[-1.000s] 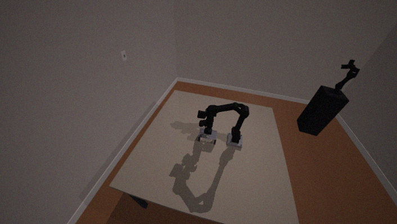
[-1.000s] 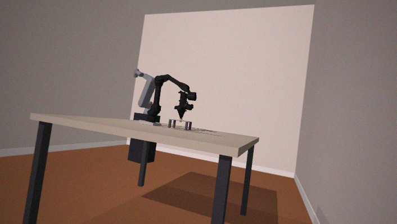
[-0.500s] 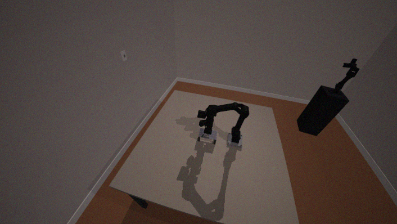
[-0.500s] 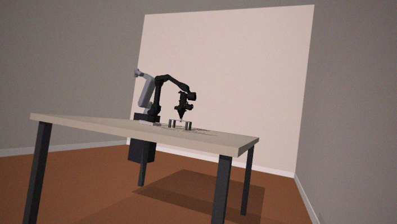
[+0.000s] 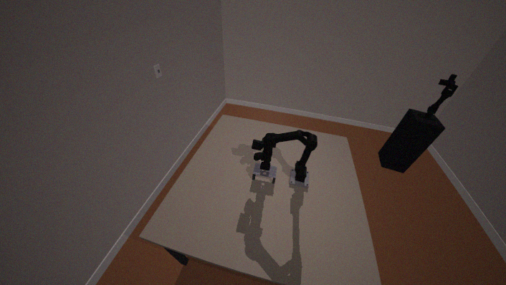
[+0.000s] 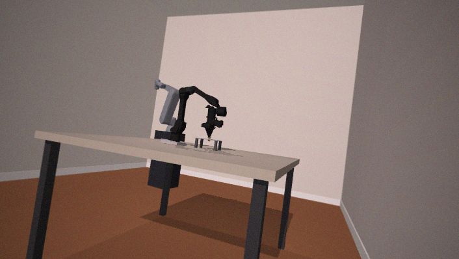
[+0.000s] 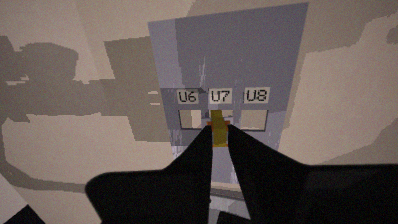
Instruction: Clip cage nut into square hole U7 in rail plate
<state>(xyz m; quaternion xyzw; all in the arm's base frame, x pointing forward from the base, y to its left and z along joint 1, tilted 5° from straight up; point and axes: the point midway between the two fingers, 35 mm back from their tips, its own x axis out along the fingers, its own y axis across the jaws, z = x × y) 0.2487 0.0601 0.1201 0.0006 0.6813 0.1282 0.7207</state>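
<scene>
The tool (image 5: 265, 167) (image 6: 209, 136) (image 7: 218, 130) points straight down, its two black fingers nearly together and clamped on the cage nut (image 6: 209, 139) (image 7: 218, 135). The nut is a small yellow piece with bits of orange at its sides. In the wrist view it lies across part of the square hole marked U7, just below that label (image 7: 220, 96); whether its wings have gone into the hole cannot be told, as the fingers and the nut itself hide the spot.

The hole belongs to the rail plate (image 5: 259, 173) (image 6: 200, 138) (image 7: 225, 55), a grey-blue plate raised on short dark legs. On either side of U7 are the hole under the U6 label (image 7: 187, 92) and the one under the U8 label (image 7: 256, 95), with the pale surface below showing through both.

Above the tool, the black arm (image 5: 287, 137) (image 6: 205, 95) arches back to its light base plate (image 5: 292, 183) (image 6: 166, 141), which sits near the rail plate on the beige counter (image 5: 201, 200) (image 6: 130, 153). Beyond the counter stands a dark pedestal (image 5: 412, 143) (image 6: 164, 174) carrying a second arm (image 5: 438, 102) (image 6: 169, 107).
</scene>
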